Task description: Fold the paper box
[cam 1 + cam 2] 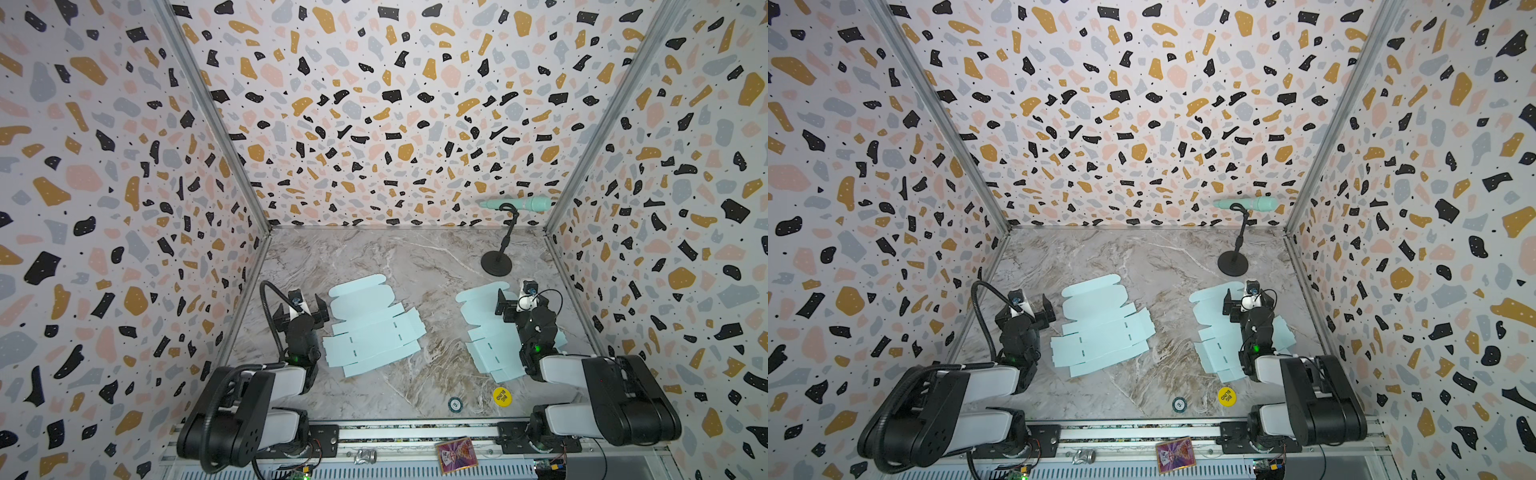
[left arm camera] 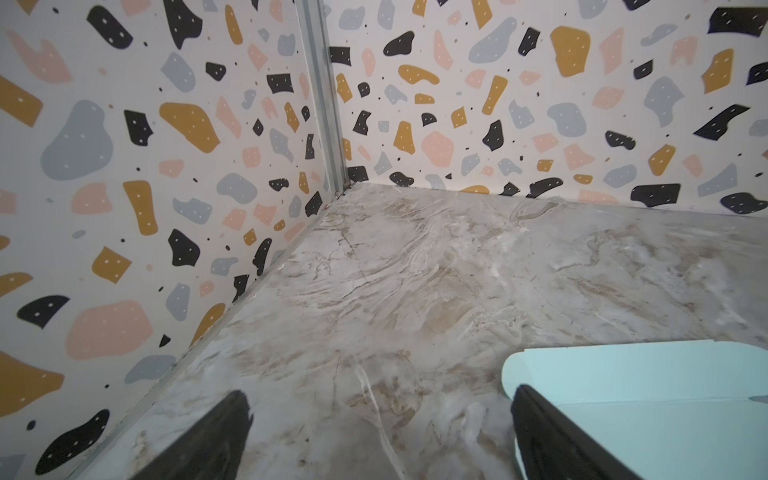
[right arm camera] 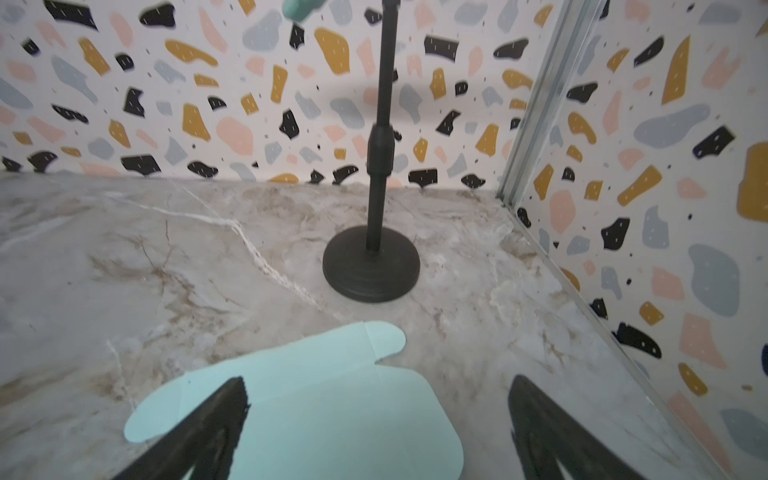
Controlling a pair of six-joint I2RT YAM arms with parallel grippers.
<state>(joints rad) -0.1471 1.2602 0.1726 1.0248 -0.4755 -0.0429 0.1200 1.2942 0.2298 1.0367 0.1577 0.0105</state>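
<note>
The marble surface [image 1: 415, 266] carries the left box sheet [image 1: 370, 328] and the right box sheet [image 1: 478, 307]. The left tool [image 2: 380, 399] and the right tool [image 3: 378, 397] stand fully open, empty. Risk: flat sheets likely slide when pinched.

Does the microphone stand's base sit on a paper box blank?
No, the base stands on the bare table, apart from the blank and its rounded flap.

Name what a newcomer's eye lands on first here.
The loud terrazzo-pattern walls enclosing the cell hit first. Next come two flat pale-blue box blanks on the marble table: the left blank beside the left arm, the right blank partly under the right arm. A mint microphone on a black stand sits at the back right.
</note>
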